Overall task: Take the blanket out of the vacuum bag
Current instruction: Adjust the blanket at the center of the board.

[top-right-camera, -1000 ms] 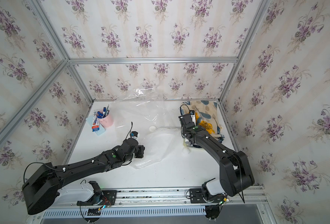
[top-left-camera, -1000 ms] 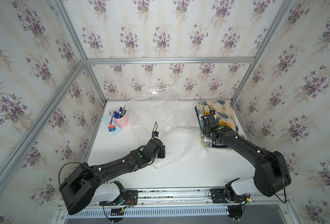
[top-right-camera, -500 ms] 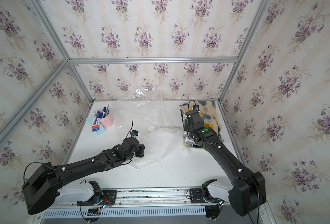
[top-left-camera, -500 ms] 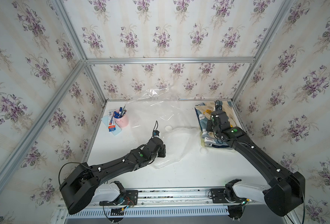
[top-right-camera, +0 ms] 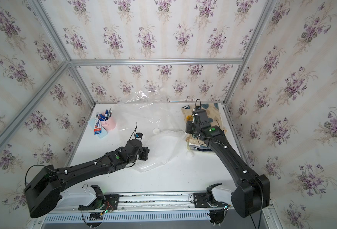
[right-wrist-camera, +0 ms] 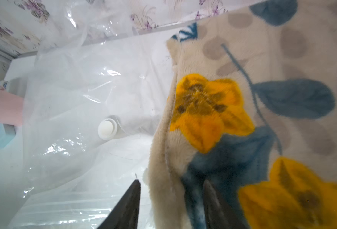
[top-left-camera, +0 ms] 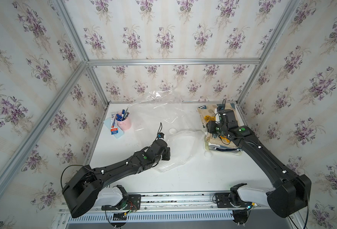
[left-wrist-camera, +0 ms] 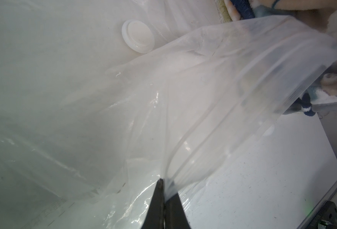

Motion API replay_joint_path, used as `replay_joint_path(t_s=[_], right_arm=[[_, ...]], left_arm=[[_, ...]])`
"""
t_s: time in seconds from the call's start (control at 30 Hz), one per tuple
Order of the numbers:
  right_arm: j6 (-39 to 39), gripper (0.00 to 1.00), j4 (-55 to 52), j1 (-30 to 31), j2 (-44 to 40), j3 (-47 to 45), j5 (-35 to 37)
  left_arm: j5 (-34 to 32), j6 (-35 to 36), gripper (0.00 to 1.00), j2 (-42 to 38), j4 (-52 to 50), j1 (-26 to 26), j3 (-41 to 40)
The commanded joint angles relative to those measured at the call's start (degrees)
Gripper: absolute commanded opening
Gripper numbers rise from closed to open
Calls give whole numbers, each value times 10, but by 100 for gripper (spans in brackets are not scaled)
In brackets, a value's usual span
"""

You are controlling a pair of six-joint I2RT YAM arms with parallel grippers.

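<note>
The clear vacuum bag (top-left-camera: 180,142) lies crumpled across the middle of the white table, its round white valve (top-left-camera: 172,130) facing up. In the left wrist view my left gripper (left-wrist-camera: 164,183) is shut on the bag's zip-seal edge (left-wrist-camera: 203,99), near the valve (left-wrist-camera: 138,36). The blanket (top-left-camera: 203,114), cream fleece with yellow flowers and blue leaves, lies folded at the back right, outside the bag. My right gripper (right-wrist-camera: 171,182) is open over the blanket (right-wrist-camera: 262,59). One finger hangs over the bag (right-wrist-camera: 74,95), the other over the fleece, and the blanket's edge lies between them.
A pink cup of pens (top-left-camera: 124,122) and a blue packet (top-left-camera: 114,129) stand at the back left. Floral walls with aluminium posts close in three sides. A metal rail (top-left-camera: 163,198) runs along the front edge. Loose bag film rises against the back wall (top-right-camera: 143,95).
My right gripper has opened, and its arm has risen over the blanket. The left arm and its hold on the bag are unchanged.
</note>
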Motion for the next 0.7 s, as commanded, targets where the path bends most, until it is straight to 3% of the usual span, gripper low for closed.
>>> replay_joint_path(t_s=[0.0,0.2,0.27,0.47,0.67], right_arm=[[17,48,28,-19,4,3,21],[27,16,112,-55,107,-3,-49],[37,10,125,-56,146,-9,-62],[70,14,222,-64,162,-138,-28],[72,26,225,-76,103,-144,-1]], left_arm=[[2,9,1,-2,-7,0,3],[3,10,1,-1,-17,0,12],[4,8,1,-4,-19,0,11],[-4,5,1,-19,-22,1,-6],[-11,16,1,-19,-38,1,4]])
